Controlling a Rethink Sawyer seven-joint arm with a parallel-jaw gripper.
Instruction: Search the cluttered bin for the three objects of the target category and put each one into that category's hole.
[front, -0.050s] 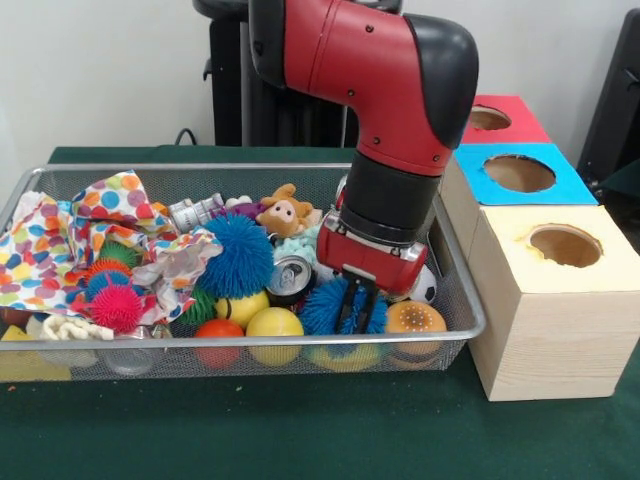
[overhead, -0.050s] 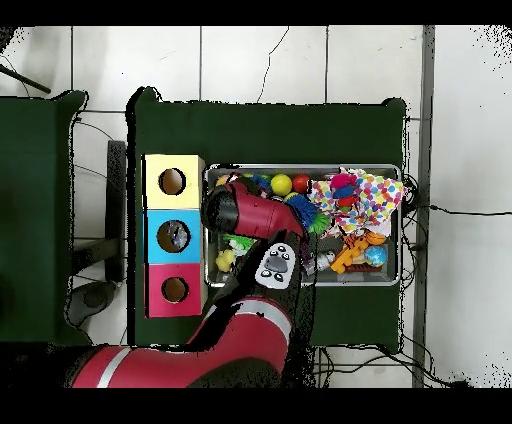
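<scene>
A wire mesh bin holds mixed toys. My gripper reaches down at the bin's front right, sunk into a big blue spiky ball. A burger toy lies just right of it and a soda can just left. Beside the bin stand three boxes with round holes: a red one, a blue one and a yellow-topped wooden one. In the overhead view the arm covers the gripper and that end of the bin.
Also in the bin are a big blue spiky ball, yellow balls, a red ball, a plush animal, a pink spiky ball and a polka-dot cloth. The boxes stand close against the bin's side.
</scene>
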